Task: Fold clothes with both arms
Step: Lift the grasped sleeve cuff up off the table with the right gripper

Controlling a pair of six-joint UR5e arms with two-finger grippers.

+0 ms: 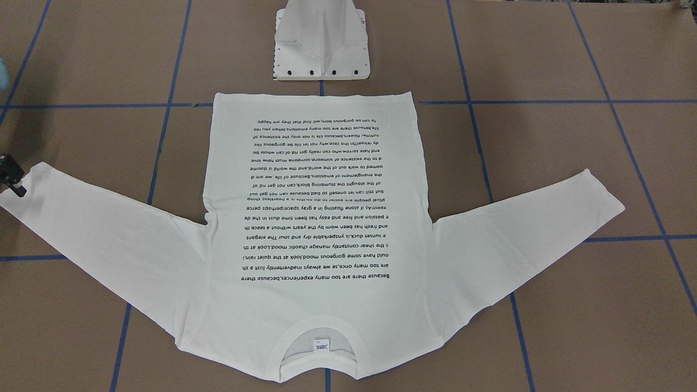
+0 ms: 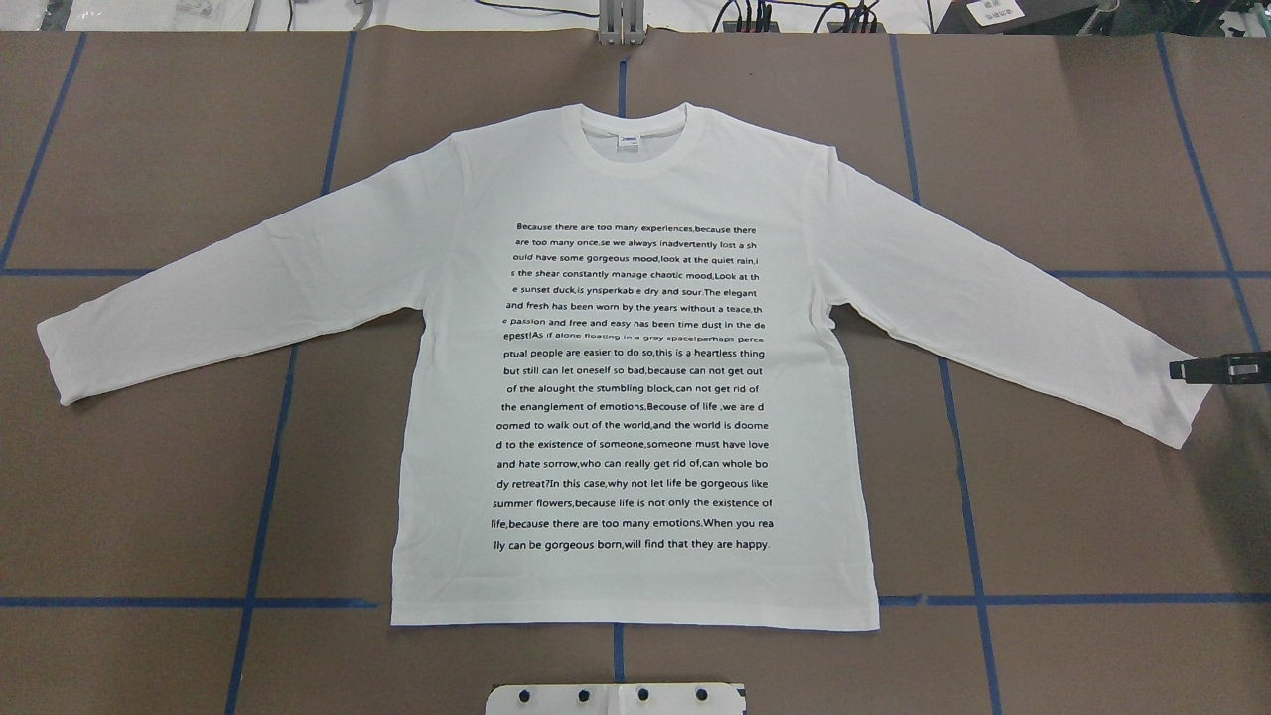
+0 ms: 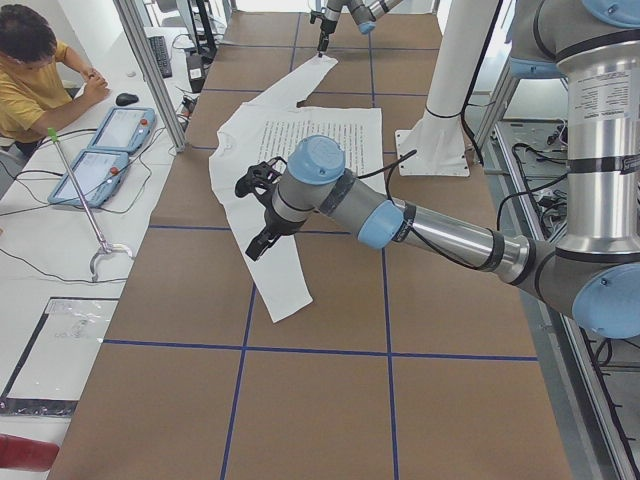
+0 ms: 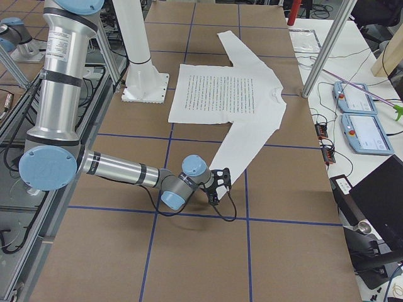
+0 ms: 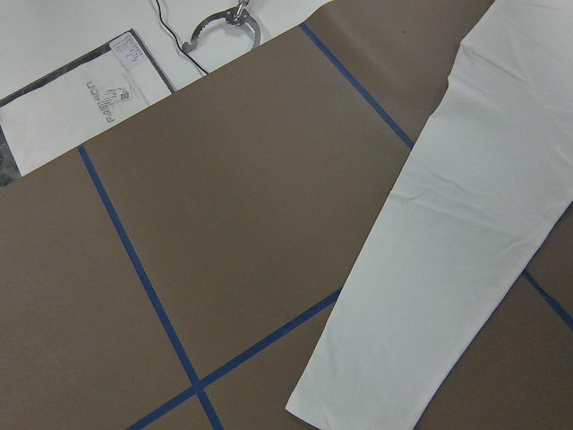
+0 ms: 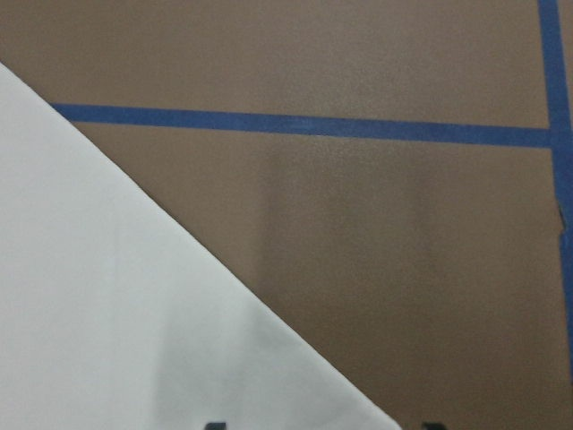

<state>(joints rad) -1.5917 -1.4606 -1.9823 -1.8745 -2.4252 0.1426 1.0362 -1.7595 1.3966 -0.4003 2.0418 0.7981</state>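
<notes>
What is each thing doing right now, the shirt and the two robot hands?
T-shirt: spread flat, writing up, sleeves out, not folded yet.
Right gripper: open, at one sleeve's cuff.
Left gripper: above the other sleeve; open or shut, cannot tell.

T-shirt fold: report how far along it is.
Done: the T-shirt lies flat, text up, both sleeves spread. In hand: the right gripper is at the right cuff, jaws apart, not yet gripping; the left gripper hangs over the left sleeve. Left: every fold; no sleeve or hem is turned over yet.
</notes>
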